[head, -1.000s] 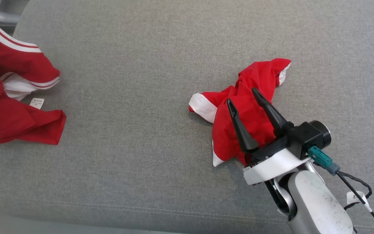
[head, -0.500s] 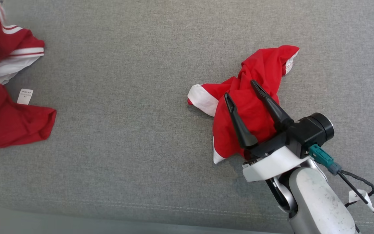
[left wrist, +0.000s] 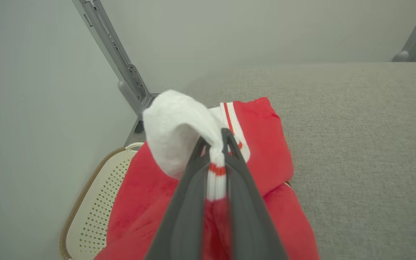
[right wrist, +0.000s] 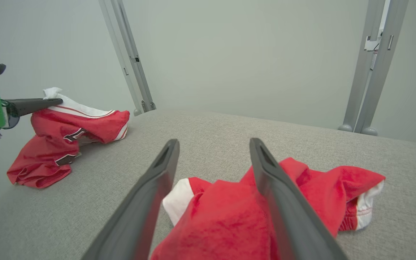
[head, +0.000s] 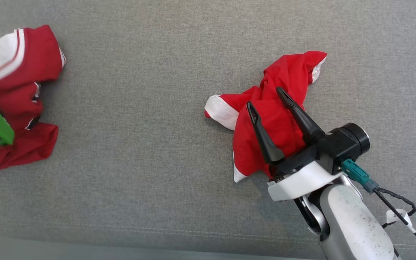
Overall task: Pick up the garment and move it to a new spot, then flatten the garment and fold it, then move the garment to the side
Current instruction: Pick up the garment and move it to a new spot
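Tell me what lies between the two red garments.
The head view shows a bare stretch of grey cushion between the left garment and the crumpled garment beneath the right gripper.

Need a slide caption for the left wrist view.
Left gripper shut on the white striped trim of a red garment at the grey surface edge, cream perforated basket alongside.
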### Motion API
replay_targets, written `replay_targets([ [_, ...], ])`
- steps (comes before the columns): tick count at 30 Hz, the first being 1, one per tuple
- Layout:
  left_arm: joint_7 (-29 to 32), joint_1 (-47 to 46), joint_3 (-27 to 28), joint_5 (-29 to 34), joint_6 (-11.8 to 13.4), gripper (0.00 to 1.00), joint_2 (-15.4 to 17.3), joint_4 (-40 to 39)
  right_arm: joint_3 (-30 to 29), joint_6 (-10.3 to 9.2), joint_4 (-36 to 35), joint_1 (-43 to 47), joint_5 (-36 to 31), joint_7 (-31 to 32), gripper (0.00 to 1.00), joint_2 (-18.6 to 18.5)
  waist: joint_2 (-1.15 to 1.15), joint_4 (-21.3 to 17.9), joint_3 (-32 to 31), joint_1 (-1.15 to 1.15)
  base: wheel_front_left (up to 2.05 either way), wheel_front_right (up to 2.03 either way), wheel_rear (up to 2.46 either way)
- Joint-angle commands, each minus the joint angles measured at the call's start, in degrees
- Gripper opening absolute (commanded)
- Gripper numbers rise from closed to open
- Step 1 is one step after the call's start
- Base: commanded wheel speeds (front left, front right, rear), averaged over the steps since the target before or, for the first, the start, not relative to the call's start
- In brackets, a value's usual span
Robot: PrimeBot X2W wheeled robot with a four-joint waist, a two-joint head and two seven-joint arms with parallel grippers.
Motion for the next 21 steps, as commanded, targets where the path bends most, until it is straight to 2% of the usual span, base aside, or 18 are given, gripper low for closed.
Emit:
replay_targets([
  [1,0.17,1.11,-0.71,-0.78,-0.25,0.00,-0.75,0.99,0.20,-0.02,0.09,-0.44,-0.13,0.21,1.00,-0.20,0.00,-0.21,-0.17,0.00,0.00,0.00,0.00],
  [5,0.01,2.25,-1.85,-2.95,-0.26,0.00,-1.58,2.99,0.77,-0.01,0.39,-0.76,0.11,0.30,1.00,-0.19,0.00,-0.87,-0.63,0.00,0.00,0.00,0.00],
  [6,-0.06,2.62,-1.87,-3.82,-0.26,0.60,-1.86,3.25,0.90,-0.01,0.56,-0.77,0.20,0.31,1.00,-0.20,0.00,-1.01,-0.79,0.00,0.00,0.00,0.00],
  [7,-0.10,3.05,-1.64,-4.82,-0.27,1.00,-2.11,3.74,1.09,-0.02,0.83,-0.75,0.30,0.24,1.00,-0.19,0.00,-1.18,-1.08,0.00,0.00,0.00,0.00],
  [15,-0.57,2.97,-1.31,-4.99,-0.29,1.00,-0.28,3.51,1.38,-0.01,2.18,-0.34,1.60,-0.85,1.00,-0.19,0.00,-1.83,-3.99,0.00,0.00,0.00,0.00],
  [17,-0.51,3.56,2.12,-1.19,0.58,1.00,1.11,-1.08,1.37,-0.02,3.10,0.35,2.56,-1.57,1.00,-0.19,0.00,-1.98,-6.24,0.00,0.00,0.00,0.00],
  [21,-0.52,7.18,6.45,2.86,2.38,1.00,0.95,-7.67,1.05,-0.01,3.91,0.98,3.12,-2.04,1.00,-0.19,0.00,-2.01,-8.30,0.00,0.00,0.00,0.00],
])
